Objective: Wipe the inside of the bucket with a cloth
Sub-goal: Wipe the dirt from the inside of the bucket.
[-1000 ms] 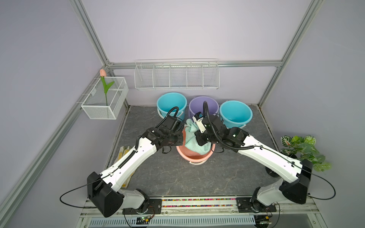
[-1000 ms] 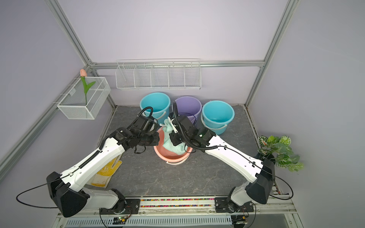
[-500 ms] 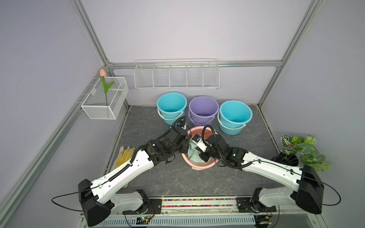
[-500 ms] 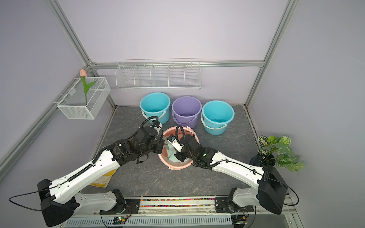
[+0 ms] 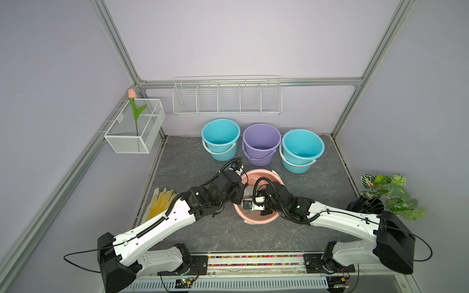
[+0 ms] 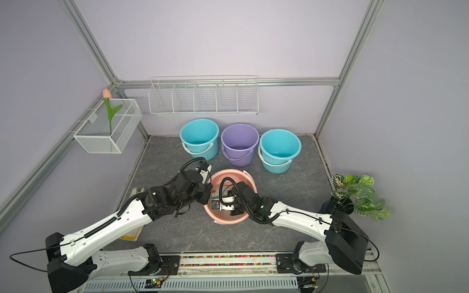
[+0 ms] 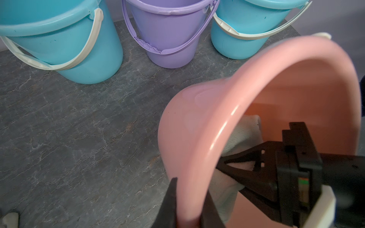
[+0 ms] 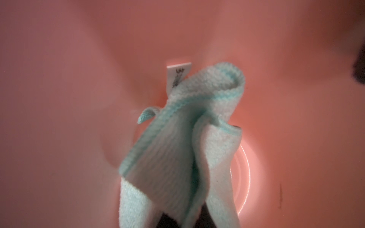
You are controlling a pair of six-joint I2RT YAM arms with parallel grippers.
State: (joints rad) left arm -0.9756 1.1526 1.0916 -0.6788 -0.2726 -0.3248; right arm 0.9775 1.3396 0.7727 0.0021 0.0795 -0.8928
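Two tools at pink bucket (image 7: 276, 57): left tool (image 7: 188, 205) pinched tight on bucket rim; right tool (image 7: 229, 173) inside bucket, clamped on mint cloth (image 8: 173, 150); cloth bunched within bucket, near its bottom.

Pinching the rolled rim of the pink plastic bucket (image 7: 227, 126) with the left gripper (image 7: 189, 189), one black finger outside the wall, one inside. Deep in the mouth, the right gripper (image 7: 231, 177), black, clamped on the pale fluffy microfibre cloth (image 7: 243, 136), bunched against the near wall. Beyond, upright on the grey veined stone-look tabletop (image 7: 79, 138), side by side: turquoise plastic bucket with white handle (image 7: 79, 55), purple plastic bucket with purple handle (image 7: 169, 39), second turquoise bucket with white handle (image 7: 243, 37).
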